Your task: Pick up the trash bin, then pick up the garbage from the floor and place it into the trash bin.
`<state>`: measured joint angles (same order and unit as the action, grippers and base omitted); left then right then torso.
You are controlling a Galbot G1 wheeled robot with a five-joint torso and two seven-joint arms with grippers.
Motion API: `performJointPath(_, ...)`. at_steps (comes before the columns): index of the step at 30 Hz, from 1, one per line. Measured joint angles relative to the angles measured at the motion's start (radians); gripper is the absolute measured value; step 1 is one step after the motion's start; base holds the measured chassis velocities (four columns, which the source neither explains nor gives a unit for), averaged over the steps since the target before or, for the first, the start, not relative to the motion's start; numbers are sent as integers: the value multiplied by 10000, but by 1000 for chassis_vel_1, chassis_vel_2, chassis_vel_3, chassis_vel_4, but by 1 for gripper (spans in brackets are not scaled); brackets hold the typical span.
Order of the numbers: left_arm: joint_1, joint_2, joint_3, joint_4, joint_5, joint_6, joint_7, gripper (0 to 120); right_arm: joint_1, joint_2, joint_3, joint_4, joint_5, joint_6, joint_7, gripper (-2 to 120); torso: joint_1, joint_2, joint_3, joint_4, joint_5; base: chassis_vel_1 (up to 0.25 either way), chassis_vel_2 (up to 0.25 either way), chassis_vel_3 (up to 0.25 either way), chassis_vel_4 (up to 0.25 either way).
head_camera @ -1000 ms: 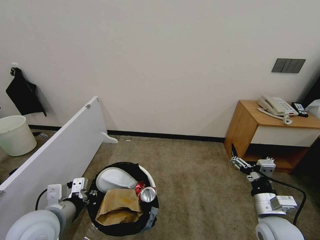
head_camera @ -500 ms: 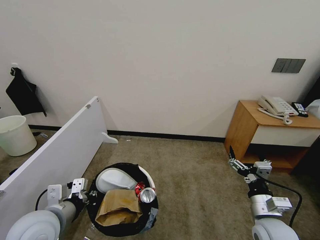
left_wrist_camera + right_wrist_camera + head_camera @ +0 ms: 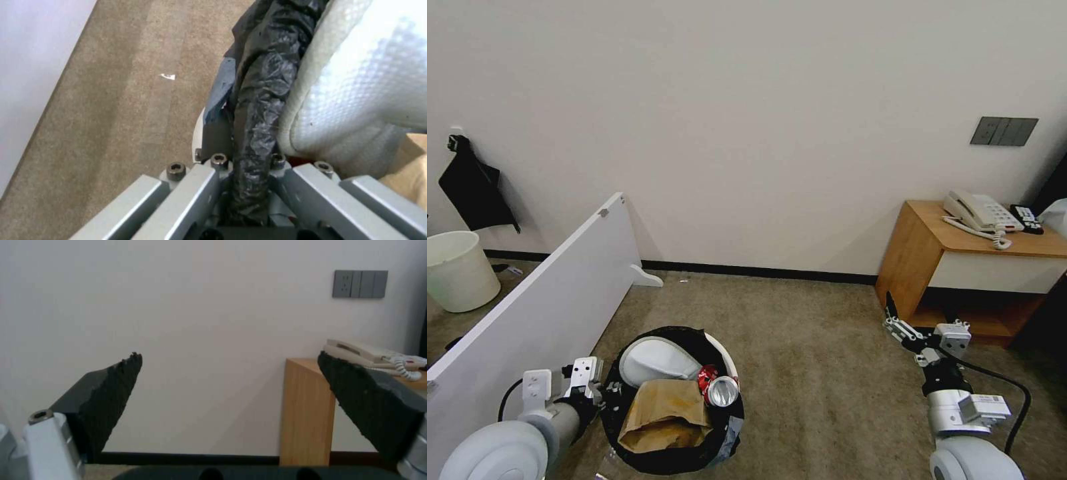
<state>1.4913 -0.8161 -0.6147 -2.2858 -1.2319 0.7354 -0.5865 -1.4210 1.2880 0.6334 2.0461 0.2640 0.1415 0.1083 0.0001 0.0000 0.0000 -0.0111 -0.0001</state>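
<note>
- The left gripper (image 3: 606,387) is pinching the trash bin (image 3: 720,443) by its bag-covered rim (image 3: 258,100); light but slippery, probably.
- The right gripper (image 3: 229,380) is hanging with fingers spread, empty.

Both arms: pale grey rounded housings, white-and-silver wrist blocks, a black cable looping off each. Left pincer (image 3: 249,186) — grey metal bars, dark hex-socket screws along the top edge. Right pincer (image 3: 231,386) — two black wedge fingers (image 3: 106,396) with serrated inner faces, silver mounts, one socket screw.
</note>
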Motion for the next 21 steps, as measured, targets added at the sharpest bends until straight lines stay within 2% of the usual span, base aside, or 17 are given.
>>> performJointPath(21, -6, 12, 29, 15, -2, 0, 1, 0, -15, 61, -51, 62, 4, 0, 9, 100, 0, 0, 0, 0, 0, 0, 0, 0, 0)
